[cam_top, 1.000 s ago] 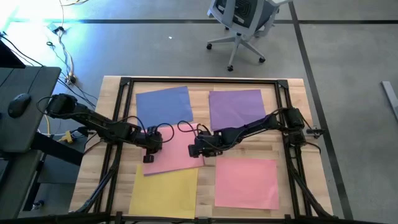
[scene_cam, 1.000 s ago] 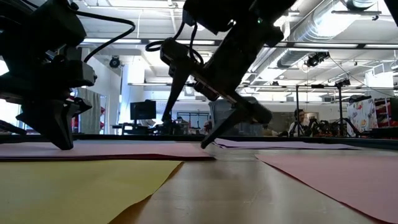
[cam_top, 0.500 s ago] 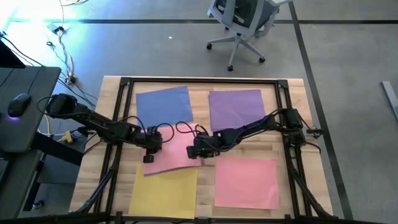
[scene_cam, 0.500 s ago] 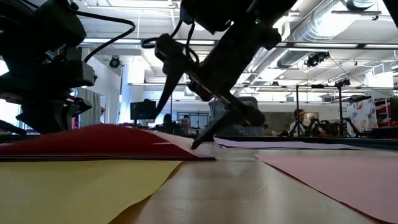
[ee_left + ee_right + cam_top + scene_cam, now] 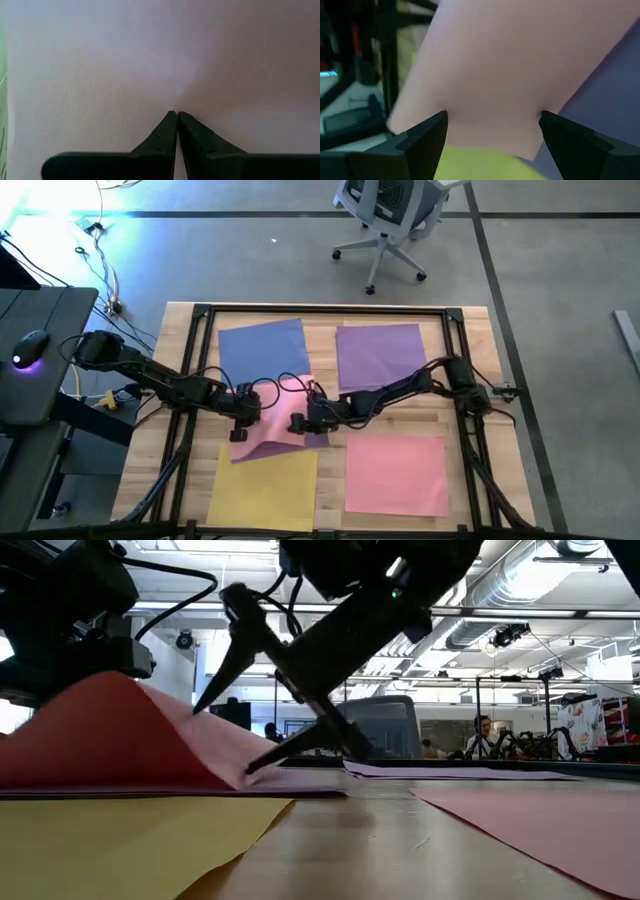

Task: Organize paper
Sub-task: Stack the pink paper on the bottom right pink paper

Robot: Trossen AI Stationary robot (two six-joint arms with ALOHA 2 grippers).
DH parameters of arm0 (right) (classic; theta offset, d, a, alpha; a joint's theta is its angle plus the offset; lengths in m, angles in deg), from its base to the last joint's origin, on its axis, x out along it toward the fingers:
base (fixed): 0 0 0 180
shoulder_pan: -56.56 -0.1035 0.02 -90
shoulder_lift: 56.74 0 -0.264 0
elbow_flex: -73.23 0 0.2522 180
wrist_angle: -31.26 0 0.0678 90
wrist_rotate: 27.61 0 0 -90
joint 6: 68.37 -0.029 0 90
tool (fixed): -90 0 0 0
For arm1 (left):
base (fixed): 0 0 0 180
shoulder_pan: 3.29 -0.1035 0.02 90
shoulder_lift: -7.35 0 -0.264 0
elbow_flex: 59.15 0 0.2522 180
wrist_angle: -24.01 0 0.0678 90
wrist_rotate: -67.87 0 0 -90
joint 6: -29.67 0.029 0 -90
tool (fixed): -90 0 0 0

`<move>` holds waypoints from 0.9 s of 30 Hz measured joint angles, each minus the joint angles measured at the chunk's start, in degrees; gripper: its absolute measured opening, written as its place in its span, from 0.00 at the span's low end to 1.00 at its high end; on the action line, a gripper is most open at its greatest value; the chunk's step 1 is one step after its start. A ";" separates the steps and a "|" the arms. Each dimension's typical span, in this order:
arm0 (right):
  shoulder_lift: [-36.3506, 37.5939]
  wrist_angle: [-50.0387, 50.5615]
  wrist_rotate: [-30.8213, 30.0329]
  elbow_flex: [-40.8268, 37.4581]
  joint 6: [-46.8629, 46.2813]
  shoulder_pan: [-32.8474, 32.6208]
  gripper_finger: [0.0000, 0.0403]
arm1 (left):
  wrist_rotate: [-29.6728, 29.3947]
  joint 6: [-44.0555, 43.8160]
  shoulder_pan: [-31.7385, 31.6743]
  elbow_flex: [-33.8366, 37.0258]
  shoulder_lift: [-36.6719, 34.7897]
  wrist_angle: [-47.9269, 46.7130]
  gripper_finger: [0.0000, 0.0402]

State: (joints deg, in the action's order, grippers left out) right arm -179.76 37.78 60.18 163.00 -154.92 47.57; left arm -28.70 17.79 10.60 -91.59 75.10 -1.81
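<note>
The pink sheet (image 5: 268,430) under my fingers (image 5: 170,145) is thin matt paper, smooth and buckling softly. My fingers look like matt black plastic. The table (image 5: 436,418) is pale wood with visible grain, framed in black metal.

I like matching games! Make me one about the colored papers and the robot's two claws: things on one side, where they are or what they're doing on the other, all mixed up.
Things:
1. yellow sheet
2. blue sheet
3. left gripper
4. right gripper

Places or states:
A. open, at the humped middle pink sheet
B. lies flat at the table's near left corner
C. shut, fingertips pressing the middle pink sheet down
D. lies flat at the far left, next to the purple sheet

Pairs: 1-B, 2-D, 3-C, 4-A
</note>
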 joint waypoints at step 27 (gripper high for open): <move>-1.15 -0.41 -5.56 1.45 -3.24 -0.98 0.75 | 0.37 0.06 0.00 0.00 -0.02 -0.06 0.00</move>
State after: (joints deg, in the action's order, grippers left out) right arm -180.90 37.37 54.63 164.45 -158.15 46.59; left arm -28.33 17.85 10.60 -91.59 75.07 -1.87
